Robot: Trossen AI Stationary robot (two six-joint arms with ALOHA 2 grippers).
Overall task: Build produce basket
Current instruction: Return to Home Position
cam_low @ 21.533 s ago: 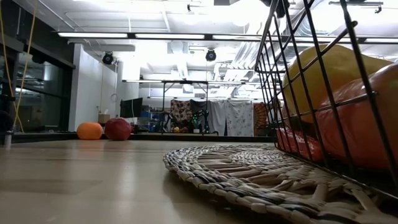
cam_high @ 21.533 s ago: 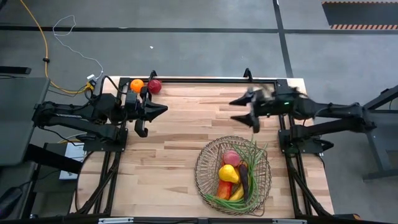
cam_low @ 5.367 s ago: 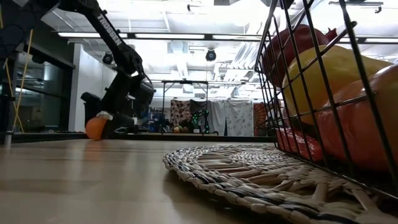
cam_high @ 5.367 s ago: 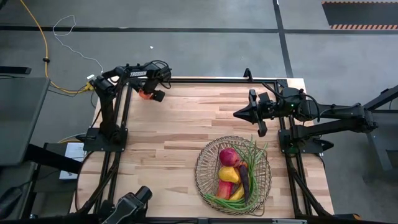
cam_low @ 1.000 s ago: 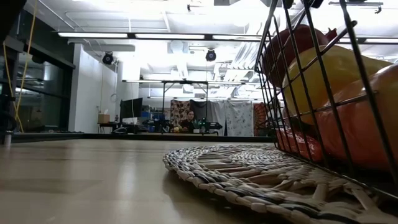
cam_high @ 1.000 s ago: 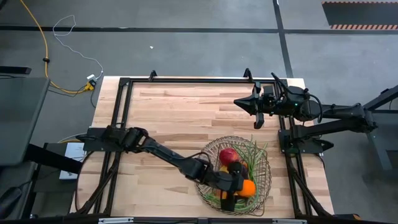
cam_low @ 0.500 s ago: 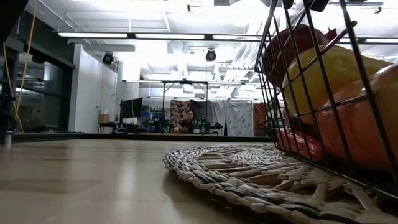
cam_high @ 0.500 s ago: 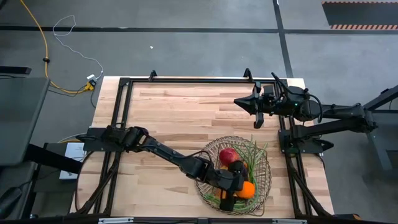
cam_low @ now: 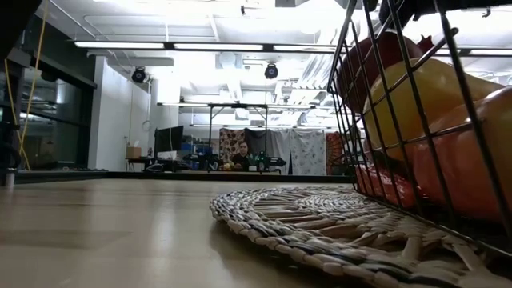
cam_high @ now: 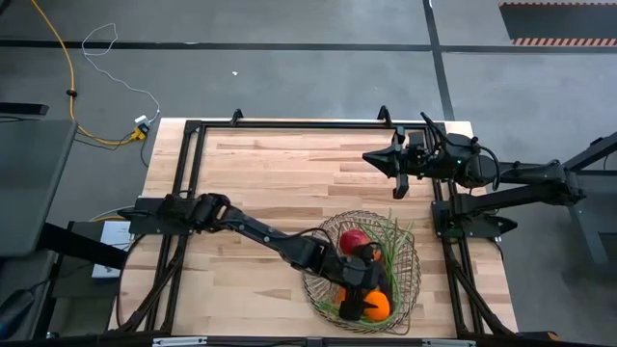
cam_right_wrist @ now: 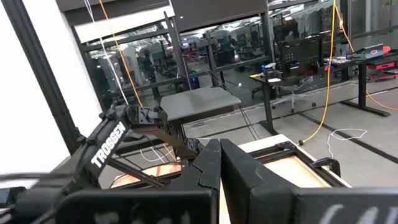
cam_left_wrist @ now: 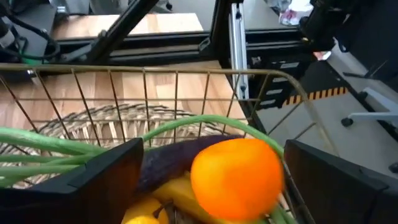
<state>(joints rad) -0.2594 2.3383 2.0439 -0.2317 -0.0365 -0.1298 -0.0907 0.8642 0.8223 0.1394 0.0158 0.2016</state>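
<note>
The wooden table [cam_high: 270, 183] stands on a grey workshop floor, and a woven mat [cam_low: 320, 216] lies under the basket. The basket [cam_high: 310, 258] sits on the right half of the table and holds the produce: a red fruit [cam_high: 353, 239], green beans [cam_high: 399, 235], an eggplant [cam_left_wrist: 166, 167] and the orange [cam_high: 377, 306].

Change noted: a second ago the orange sat higher in the pile, level with the gripper. It now lies lower and closer to the basket's rim, on the beans and the eggplant.

The left gripper [cam_left_wrist: 213, 163] hangs over the basket with its fingers spread wide, one on each side of the orange and neither touching it.

Judgement: the orange has been released and delivered. No produce shows on the table outside the basket, so loading looks complete and only the left arm's withdrawal remains.

The right gripper [cam_high: 397, 170] waits at the table's far right edge, fingers pressed together.
</note>
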